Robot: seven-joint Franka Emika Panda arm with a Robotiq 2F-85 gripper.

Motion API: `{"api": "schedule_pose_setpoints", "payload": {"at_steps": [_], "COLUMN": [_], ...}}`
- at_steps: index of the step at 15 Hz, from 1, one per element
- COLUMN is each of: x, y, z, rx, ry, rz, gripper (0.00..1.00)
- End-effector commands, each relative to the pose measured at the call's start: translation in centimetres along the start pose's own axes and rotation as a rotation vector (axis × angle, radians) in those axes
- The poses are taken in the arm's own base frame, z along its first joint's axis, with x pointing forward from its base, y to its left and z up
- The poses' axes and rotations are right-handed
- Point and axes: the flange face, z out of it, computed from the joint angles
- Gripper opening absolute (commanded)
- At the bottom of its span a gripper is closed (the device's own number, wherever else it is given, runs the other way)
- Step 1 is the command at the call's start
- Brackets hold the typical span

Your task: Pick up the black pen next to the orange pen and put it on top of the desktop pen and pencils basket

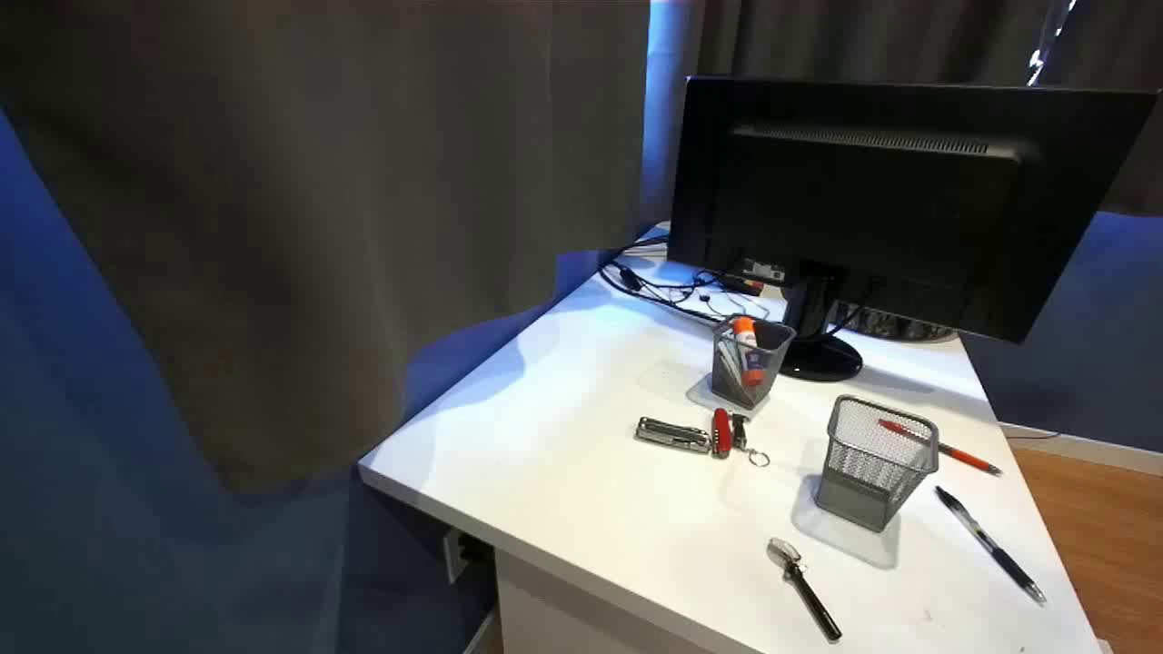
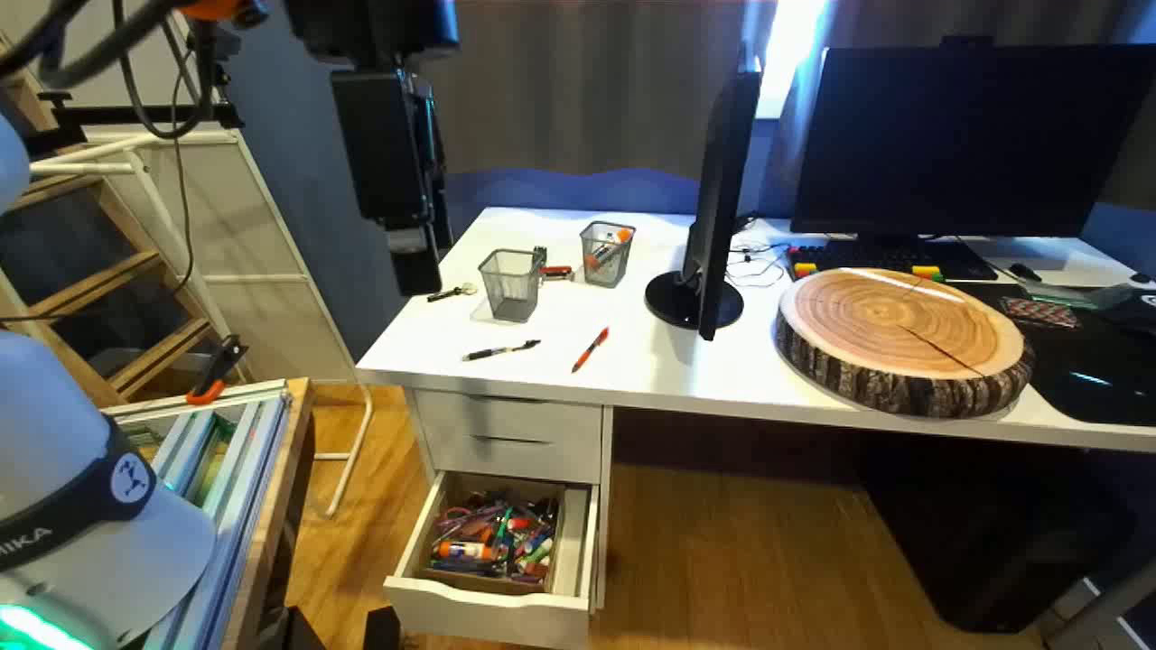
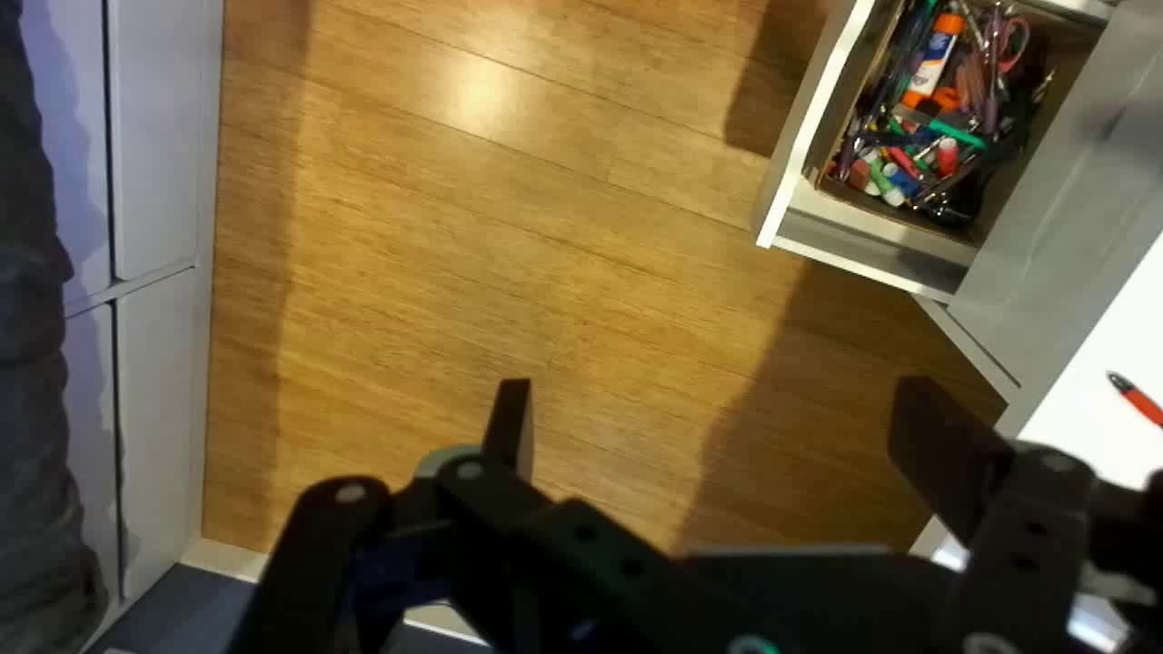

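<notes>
The black pen (image 1: 992,547) lies on the white desk near its edge, with a greyish clear middle; it also shows in an exterior view (image 2: 501,350). The orange pen (image 1: 970,458) lies beside it, apart from it, partly seen through the basket's mesh; it shows whole in an exterior view (image 2: 590,350). Its tip shows in the wrist view (image 3: 1140,400). The grey mesh basket (image 1: 854,495) stands upright and empty near both pens, also in an exterior view (image 2: 511,287). My gripper (image 3: 713,391) is open and empty over the floor; it hangs high in an exterior view (image 2: 424,262).
A second mesh basket (image 1: 752,363) holds a glue stick. A multitool (image 1: 672,434), a red pocket knife (image 1: 721,433) and a black-handled tool (image 1: 807,590) lie nearby. A monitor (image 1: 890,200) and a wood slab (image 2: 903,343) stand on the desk. An open drawer (image 2: 488,609) juts out below.
</notes>
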Motion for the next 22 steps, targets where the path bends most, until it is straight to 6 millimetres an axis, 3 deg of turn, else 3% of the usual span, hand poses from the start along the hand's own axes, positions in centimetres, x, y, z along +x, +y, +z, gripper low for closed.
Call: {"api": "schedule_pose_setpoints", "payload": {"at_steps": [1,7,9,12,15,19,22], "x": [-0.1,-0.1,0.5,1.8,2.4,1.1,0.4], "y": [0.0,-0.1,-1.1,-6.5,-14.1,-23.2,-27.6], "z": [0.2,0.8,1.6,2.0,2.8,6.6,9.4], "rx": [-0.001,-0.001,0.056,0.117,0.153,0.151,0.122], "ry": [-0.008,-0.023,-0.055,-0.079,-0.13,-0.211,-0.263], "rz": [-0.001,-0.003,-0.007,-0.115,-0.251,-0.42,-0.487], "gripper": [1.0,1.0,1.0,1.0,1.0,1.0,1.0]}}
